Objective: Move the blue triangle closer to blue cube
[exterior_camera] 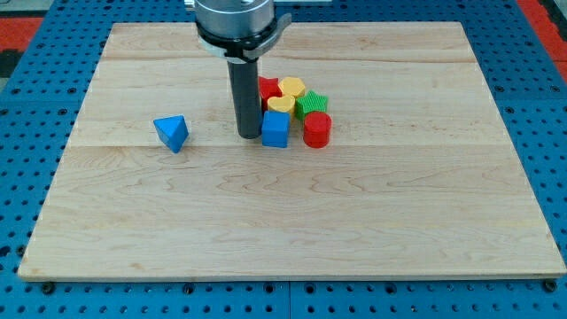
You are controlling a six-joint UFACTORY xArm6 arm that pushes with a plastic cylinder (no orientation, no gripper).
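The blue triangle lies alone on the wooden board, left of centre. The blue cube sits at the front left of a tight cluster of blocks near the board's middle top. My tip stands on the board right beside the blue cube's left side, touching or nearly touching it. The triangle is well to the left of my tip, with a gap of bare board between them.
Packed against the blue cube are a red cylinder, a green block, a yellow block, a yellow heart-like block and a red block. Blue pegboard surrounds the board.
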